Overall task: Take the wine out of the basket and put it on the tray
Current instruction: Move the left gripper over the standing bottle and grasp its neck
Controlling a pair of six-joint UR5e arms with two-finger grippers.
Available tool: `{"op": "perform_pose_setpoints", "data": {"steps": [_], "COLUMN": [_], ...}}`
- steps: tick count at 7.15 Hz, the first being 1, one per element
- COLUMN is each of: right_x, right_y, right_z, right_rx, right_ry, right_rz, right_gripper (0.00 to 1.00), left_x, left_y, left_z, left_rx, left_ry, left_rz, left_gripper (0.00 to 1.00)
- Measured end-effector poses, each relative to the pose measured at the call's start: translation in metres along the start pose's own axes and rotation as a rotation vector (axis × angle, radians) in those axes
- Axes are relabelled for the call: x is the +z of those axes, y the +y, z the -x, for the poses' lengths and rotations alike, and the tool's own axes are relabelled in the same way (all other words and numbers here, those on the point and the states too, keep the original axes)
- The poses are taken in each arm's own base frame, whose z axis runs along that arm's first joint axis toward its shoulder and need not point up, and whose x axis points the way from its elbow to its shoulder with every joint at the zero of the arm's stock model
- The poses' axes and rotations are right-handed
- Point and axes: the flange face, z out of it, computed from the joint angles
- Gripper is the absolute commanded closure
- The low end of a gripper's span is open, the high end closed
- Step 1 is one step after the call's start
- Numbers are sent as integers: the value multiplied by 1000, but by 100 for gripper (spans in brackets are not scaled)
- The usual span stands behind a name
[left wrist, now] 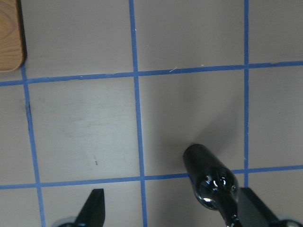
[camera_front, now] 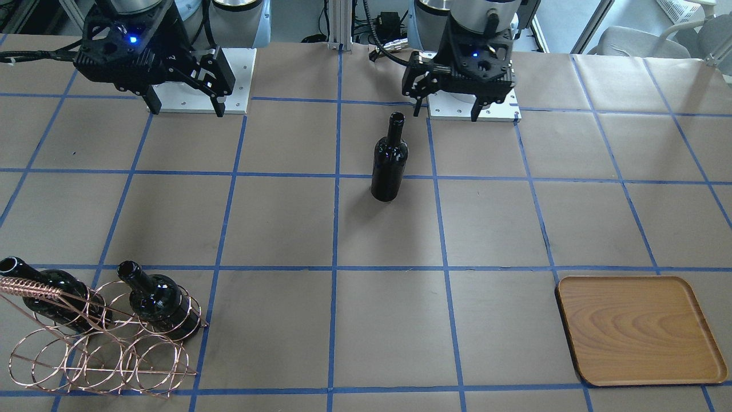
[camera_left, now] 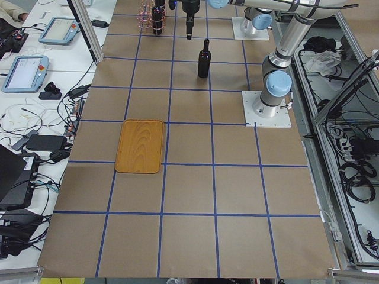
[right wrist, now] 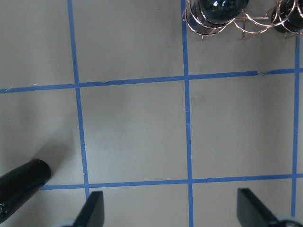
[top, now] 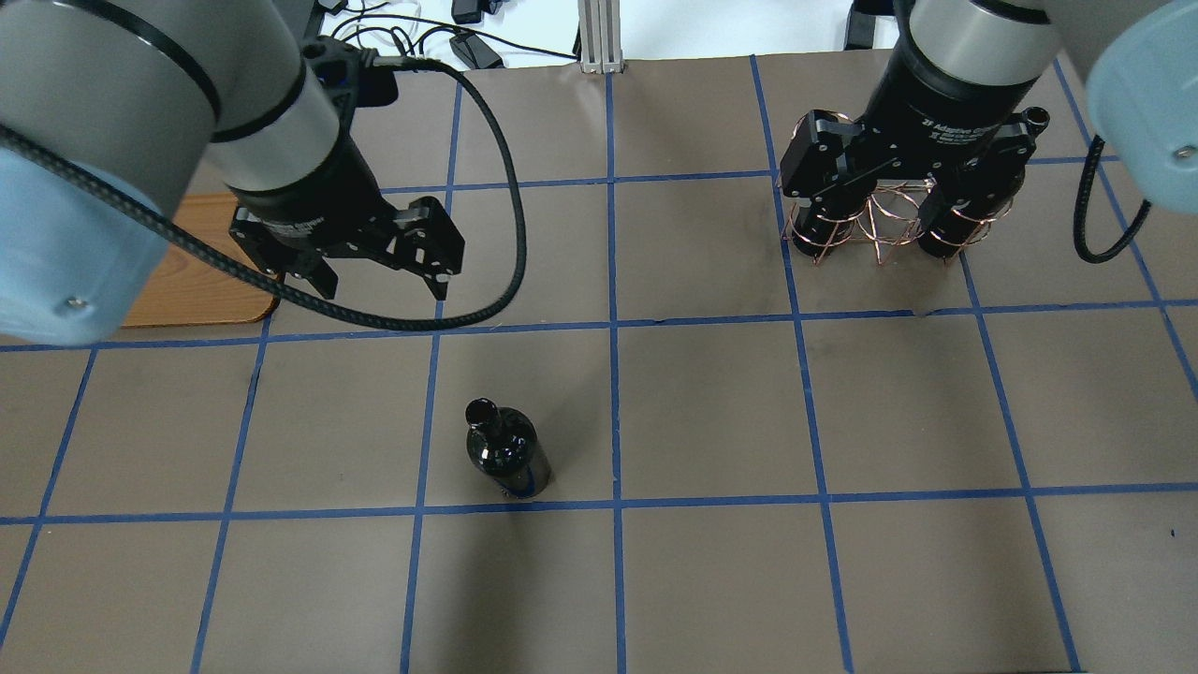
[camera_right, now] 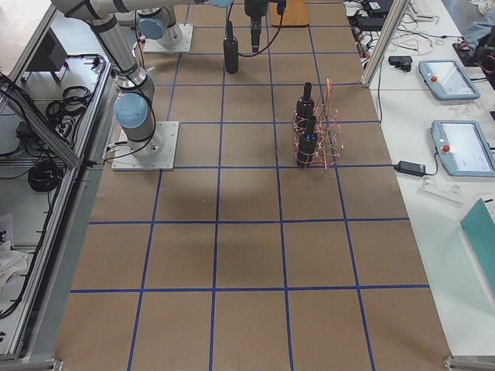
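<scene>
Above the middle of the counter, the left tool hangs released, jaws spread wide, just behind and over a wine bottle that stands upright on its own. The right tool is likewise spread and holds nothing. Two more bottles lie in the basket on the right arm's side. The tray sits bare, well apart, on the left arm's side. This looks like the halfway transfer. Next, the left tool should drop over the bottle, clench squarely, lift and carry it to the tray.
</scene>
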Motion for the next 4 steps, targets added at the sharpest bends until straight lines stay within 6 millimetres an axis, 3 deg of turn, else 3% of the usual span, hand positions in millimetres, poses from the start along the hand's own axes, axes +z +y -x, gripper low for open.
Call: {"op": "perform_pose_setpoints", "data": {"steps": [2, 4], "right_x": [-3, -3], "right_y": [2, 3], "right_z": [-3, -3], "right_rx": [-14, -30], "right_ry": [3, 6], "right_rz": [-2, -3], "right_gripper": [0, 0], "left_x": [33, 67], "left_y": [19, 26], "left_z": [-32, -39], "left_rx": [44, 57], "left_ry": [-9, -12], "left_rz": [54, 97], "left_gripper": [0, 0]}}
